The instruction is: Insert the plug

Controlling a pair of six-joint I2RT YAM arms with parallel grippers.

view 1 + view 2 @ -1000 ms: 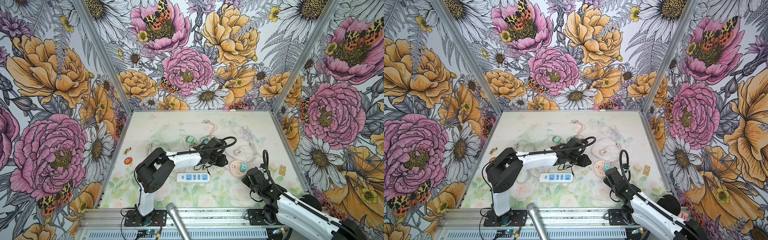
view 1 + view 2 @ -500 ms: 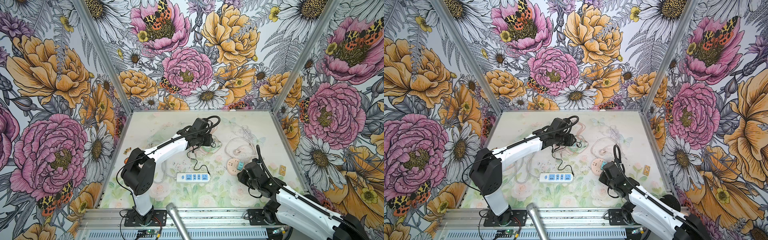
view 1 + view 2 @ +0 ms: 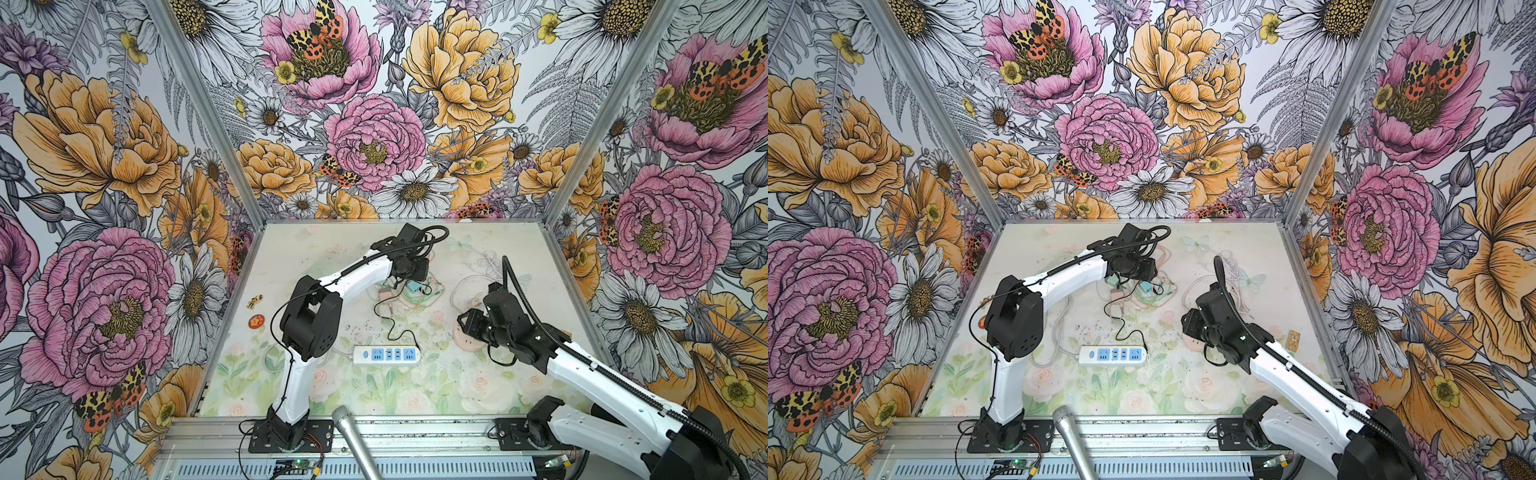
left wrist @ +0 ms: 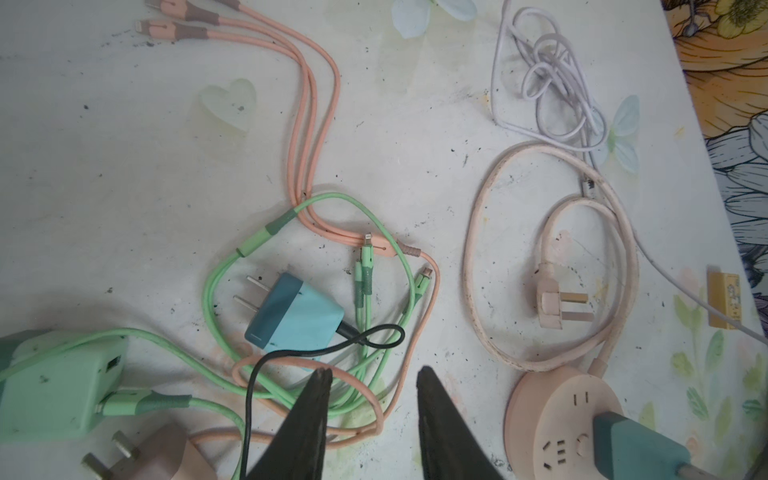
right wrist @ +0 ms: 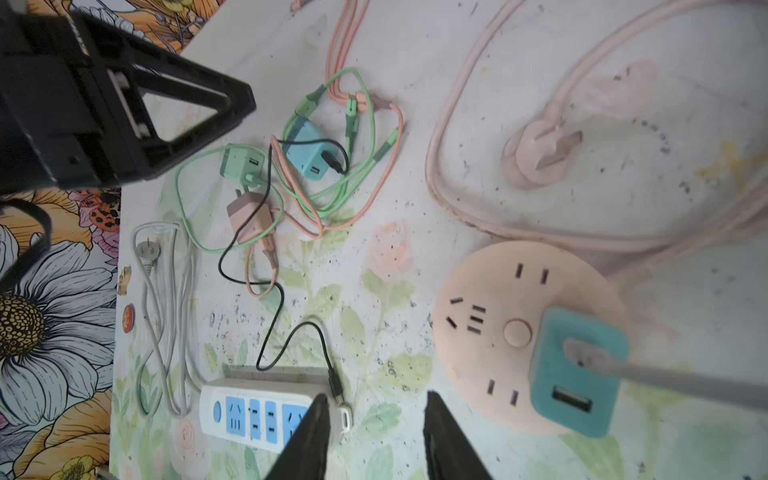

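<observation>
The round pink socket [image 5: 482, 357] is the one receptacle seen filled. A single teal adapter [image 5: 577, 376] is seated in it, on the side turned away from the white power strip [image 5: 257, 411]. A grey cable [image 5: 673, 376] is plugged into that adapter's face. The strip, marked with four blue outlet faces, is laid near the socket on the left arm's side.

The light blue plug [image 4: 297, 318] is found flat on the table [image 4: 124, 145], apart from the socket, toward the back wall and the left arm's side, inside a tangle of cables. Its long axis is laid along the table. Its two flat prongs are pointed away from the socket, and a black cable [image 4: 248, 399] is led out of the end nearer the socket.

Four adapters are counted: the teal adapter, the light blue plug, a green adapter [image 4: 58, 386] and a pink adapter [image 5: 247, 216]. Two three-pin plugs are counted. A pink three-pin plug [image 4: 557, 305] is ringed by the socket's own cord, and a grey-white plug [image 5: 147, 249] is laid beyond the strip, farthest from the socket.

The left gripper [image 4: 370, 374] is held over the tangle beside the light blue plug, its fingers spread with nothing between them. The right gripper [image 5: 374, 395] is held between the socket and the strip, its fingers likewise spread and grasping nothing.
</observation>
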